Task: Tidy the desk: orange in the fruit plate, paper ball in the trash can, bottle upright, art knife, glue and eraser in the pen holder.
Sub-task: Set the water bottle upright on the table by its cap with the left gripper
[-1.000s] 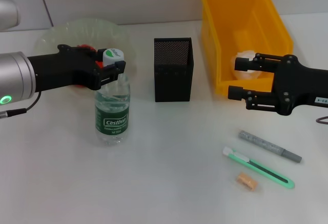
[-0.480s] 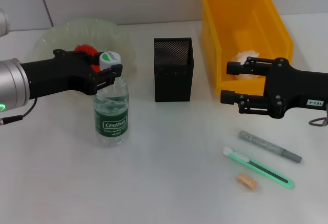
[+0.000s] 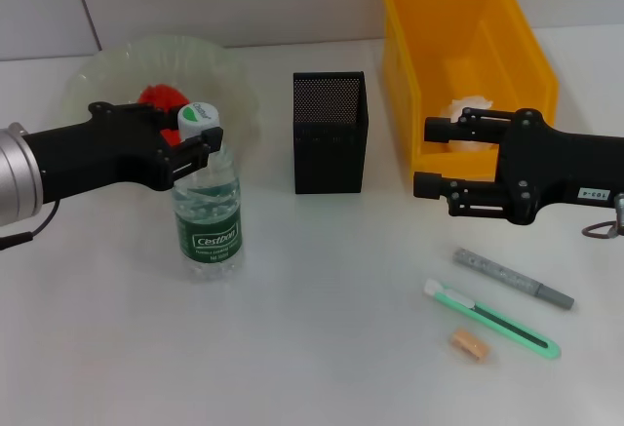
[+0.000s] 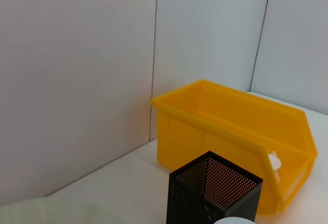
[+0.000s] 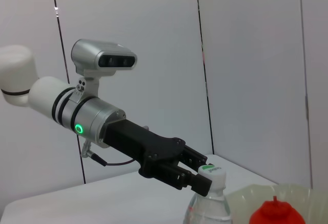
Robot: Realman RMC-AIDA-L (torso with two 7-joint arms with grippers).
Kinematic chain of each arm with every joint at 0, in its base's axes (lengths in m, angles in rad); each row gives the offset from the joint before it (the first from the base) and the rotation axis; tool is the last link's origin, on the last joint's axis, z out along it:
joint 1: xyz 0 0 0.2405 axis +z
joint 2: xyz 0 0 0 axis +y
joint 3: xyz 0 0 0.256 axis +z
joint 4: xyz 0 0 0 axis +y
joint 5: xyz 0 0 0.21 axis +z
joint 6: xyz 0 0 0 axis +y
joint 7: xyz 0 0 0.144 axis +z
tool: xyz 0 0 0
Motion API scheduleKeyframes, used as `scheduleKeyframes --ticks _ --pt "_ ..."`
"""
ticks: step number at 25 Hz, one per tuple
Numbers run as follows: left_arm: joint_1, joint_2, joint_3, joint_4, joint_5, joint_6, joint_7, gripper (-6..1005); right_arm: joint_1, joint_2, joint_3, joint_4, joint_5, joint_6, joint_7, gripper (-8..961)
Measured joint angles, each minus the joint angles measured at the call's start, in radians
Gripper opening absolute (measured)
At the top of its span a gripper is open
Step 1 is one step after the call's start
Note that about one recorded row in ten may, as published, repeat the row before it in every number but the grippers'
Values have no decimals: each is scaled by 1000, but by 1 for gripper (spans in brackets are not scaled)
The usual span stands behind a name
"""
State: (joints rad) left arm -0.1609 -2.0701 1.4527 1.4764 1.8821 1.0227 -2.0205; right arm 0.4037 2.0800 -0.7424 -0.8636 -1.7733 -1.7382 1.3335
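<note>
Desk [image 3: 322, 348], white, with tiled wall behind.

Fruit plate [image 3: 229, 80]: translucent, at rear left; holds one orange-red fruit, the orange [image 3: 161, 96], partly hidden behind the left arm. The right wrist view shows the same fruit sitting inside the plate.

Trash can [image 3: 507, 26]: yellow open bin at rear right; holds the paper ball [image 3: 470, 112], white, lying on its floor near the front wall.

Pen holder [image 3: 331, 132]: black mesh box, upright, between plate and bin; nothing visible inside it from the head or left wrist view.

Bottle [image 3: 207, 207]: clear, green label, white cap, standing upright in front of the plate.

Left hand [image 3: 200, 138]: at the bottle's cap and neck, fingers closed on the bottle.

Right hand [image 3: 429, 158]: above the desk just in front of the trash can, fingers spread apart, holding nothing.

Loose items at front right, lying flat: glue [image 3: 513, 278], a grey stick; art knife [image 3: 492, 320], green, just beside it; eraser [image 3: 469, 345], small and orange, nearest the front edge.
</note>
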Motion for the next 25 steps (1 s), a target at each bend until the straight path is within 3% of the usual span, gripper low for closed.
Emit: scheduleKeyframes --ticks 25 --pt "36 3 -63 -56 -94 -29 150 439 -4 0 0 -3 0 -5 12 697"
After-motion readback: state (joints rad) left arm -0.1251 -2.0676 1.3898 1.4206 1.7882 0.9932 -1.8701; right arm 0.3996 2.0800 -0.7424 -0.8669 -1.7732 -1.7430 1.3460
